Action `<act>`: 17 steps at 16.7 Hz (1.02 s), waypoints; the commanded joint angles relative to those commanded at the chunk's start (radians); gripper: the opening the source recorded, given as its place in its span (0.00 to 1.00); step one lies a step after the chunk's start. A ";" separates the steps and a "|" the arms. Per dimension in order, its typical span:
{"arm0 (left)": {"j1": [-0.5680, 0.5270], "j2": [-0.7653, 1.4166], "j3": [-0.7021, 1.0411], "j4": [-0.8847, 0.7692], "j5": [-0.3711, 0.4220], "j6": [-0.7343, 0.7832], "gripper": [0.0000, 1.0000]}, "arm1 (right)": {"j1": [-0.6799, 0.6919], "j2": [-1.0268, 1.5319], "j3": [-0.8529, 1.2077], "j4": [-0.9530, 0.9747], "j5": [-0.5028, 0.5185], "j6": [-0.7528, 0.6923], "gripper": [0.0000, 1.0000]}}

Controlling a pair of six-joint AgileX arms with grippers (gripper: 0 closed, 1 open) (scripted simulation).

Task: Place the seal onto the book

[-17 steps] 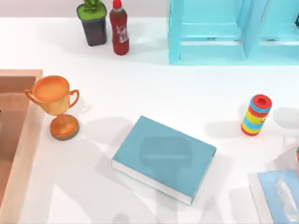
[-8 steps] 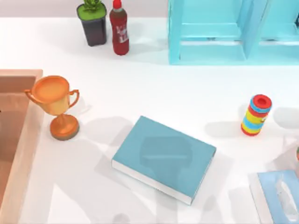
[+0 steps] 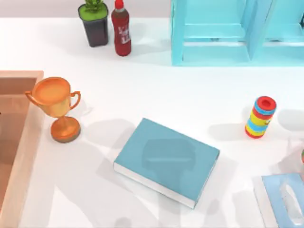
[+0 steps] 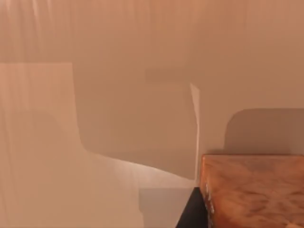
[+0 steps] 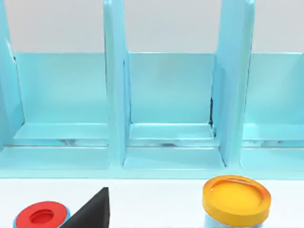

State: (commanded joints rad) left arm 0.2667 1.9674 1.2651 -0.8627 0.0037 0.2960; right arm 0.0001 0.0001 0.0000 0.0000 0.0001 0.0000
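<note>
Teal book [image 3: 166, 160] lying flat, skewed, mid-table, cover bare, between orange trophy [image 3: 56, 105] at left and striped cylinder [image 3: 260, 117] at right. Finger state of either gripper: cannot tell.

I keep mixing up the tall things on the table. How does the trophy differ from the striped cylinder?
The trophy is a single orange-gold colour; the striped cylinder is banded red, yellow and blue. The trophy has a wide cup, two handles and a round foot; the cylinder is a plain column. The trophy stands at the table's left, by the wooden tray; the cylinder stands at the right. Both are upright.
</note>
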 joint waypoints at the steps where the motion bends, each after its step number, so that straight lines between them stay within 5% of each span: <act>1: -0.001 -0.002 0.002 0.000 -0.001 -0.002 0.00 | 0.000 0.000 0.000 0.000 0.000 0.000 1.00; 8: -0.181 -0.132 0.248 -0.066 -0.014 -0.272 0.00 | 0.000 0.000 0.000 0.000 0.000 0.000 1.00; 13: -0.362 -0.182 0.414 -0.325 -0.008 -0.470 0.00 | 0.000 0.000 0.000 0.000 0.000 0.000 1.00; 17: -0.428 -0.163 0.416 -0.501 -0.015 -0.483 0.00 | 0.000 0.000 0.000 0.000 0.000 0.000 1.00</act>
State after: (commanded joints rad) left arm -0.1614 1.8041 1.6808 -1.3637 -0.0111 -0.1869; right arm 0.0001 0.0001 0.0000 0.0000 0.0001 0.0000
